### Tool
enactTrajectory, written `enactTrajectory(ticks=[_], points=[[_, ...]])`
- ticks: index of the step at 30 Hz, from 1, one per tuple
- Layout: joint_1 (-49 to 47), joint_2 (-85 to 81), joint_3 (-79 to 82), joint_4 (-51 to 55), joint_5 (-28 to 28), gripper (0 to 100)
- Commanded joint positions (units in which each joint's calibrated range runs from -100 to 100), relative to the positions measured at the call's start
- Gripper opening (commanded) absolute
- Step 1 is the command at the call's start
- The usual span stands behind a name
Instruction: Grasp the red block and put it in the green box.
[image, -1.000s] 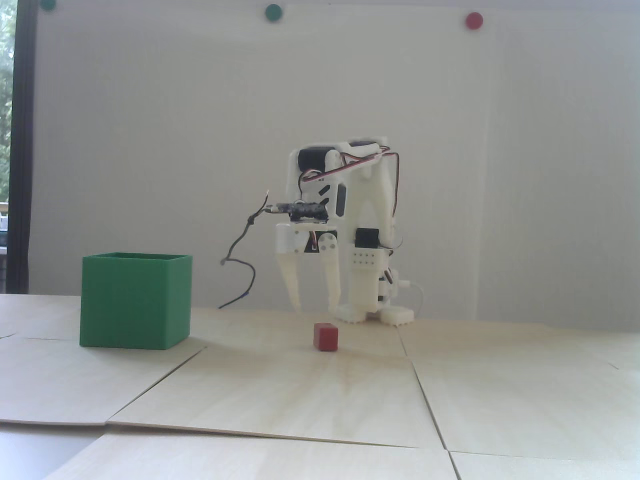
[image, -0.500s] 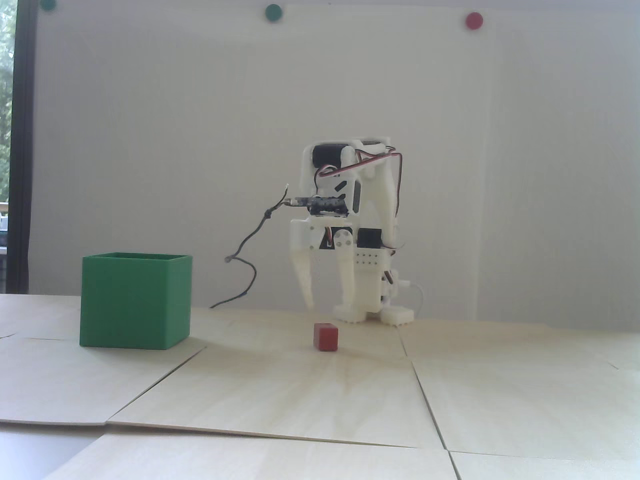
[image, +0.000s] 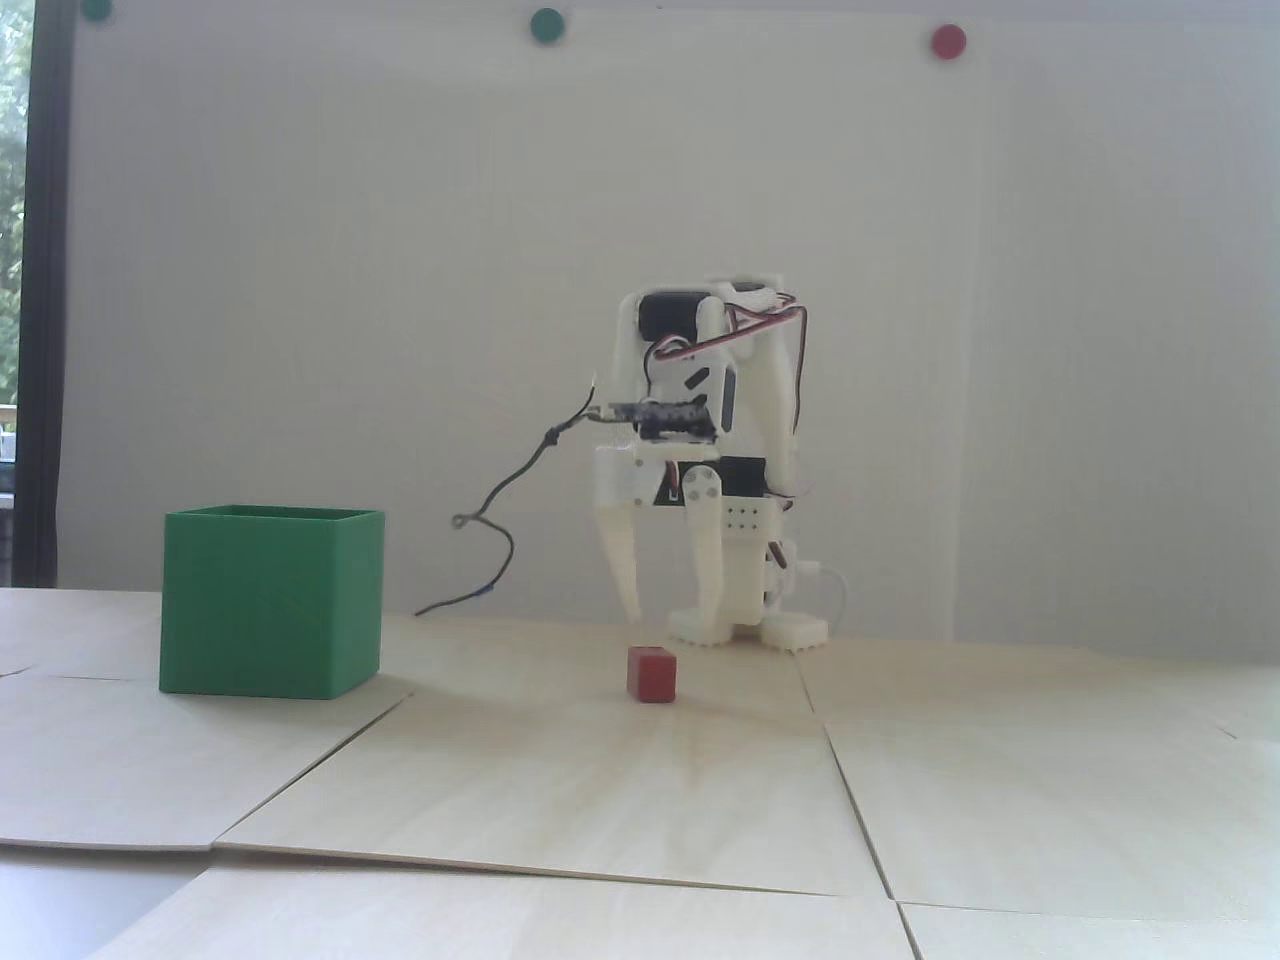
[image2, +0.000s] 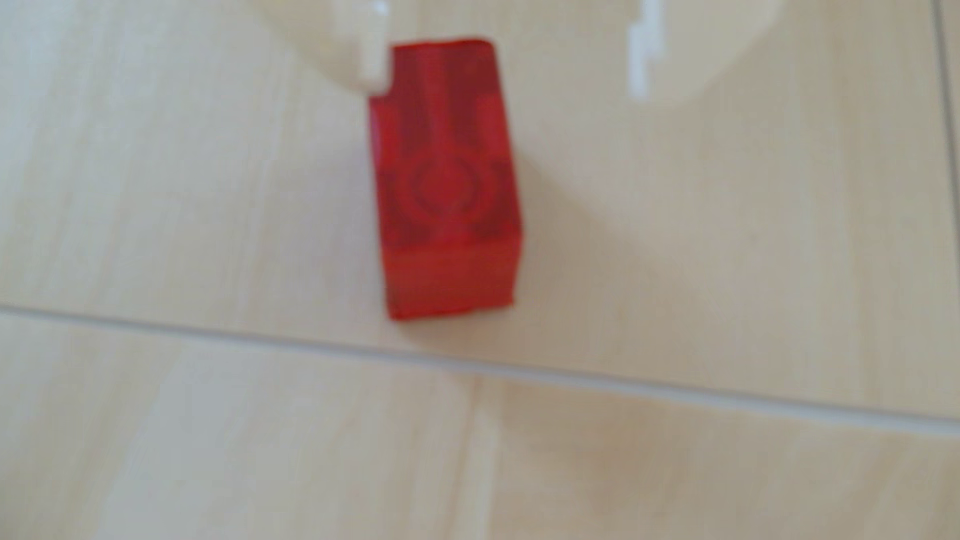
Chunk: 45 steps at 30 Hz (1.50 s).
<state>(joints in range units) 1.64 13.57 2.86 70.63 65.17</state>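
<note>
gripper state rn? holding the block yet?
Gripper: open, holding nothing; fingers pointing down above the red block, which sits on the table.

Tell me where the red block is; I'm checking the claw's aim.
In the fixed view the red block sits on the wooden table, right of the green box, just below and in front of the open claw.

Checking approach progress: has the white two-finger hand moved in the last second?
Yes. In the fixed view the white two-finger hand has shifted right, away from the large green box, and now hangs open near the small red cube.
</note>
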Motion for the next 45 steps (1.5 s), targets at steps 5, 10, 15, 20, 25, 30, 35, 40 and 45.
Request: enactTrajectory(ticks=[5,10,15,20,25,30,35,40,45], points=[[-0.07,3.05,-4.46,-1.07,-0.31,17],[-0.40,3.60,-4.46,-1.07,-0.31,17],[-0.56,3.68,-4.28,-1.07,-0.31,17],[-0.72,4.23,-3.57,-1.07,-0.31,17],[-0.40,11.34,-4.37,-1.07,-0.36,17],[-0.48,11.89,-4.37,-1.07,-0.36,17],[-0.72,12.21,-4.37,-1.07,-0.41,17],[-0.64,12.36,-4.28,-1.07,-0.57,6],[-0.72,11.97,-4.37,-2.59,-4.78,2]])
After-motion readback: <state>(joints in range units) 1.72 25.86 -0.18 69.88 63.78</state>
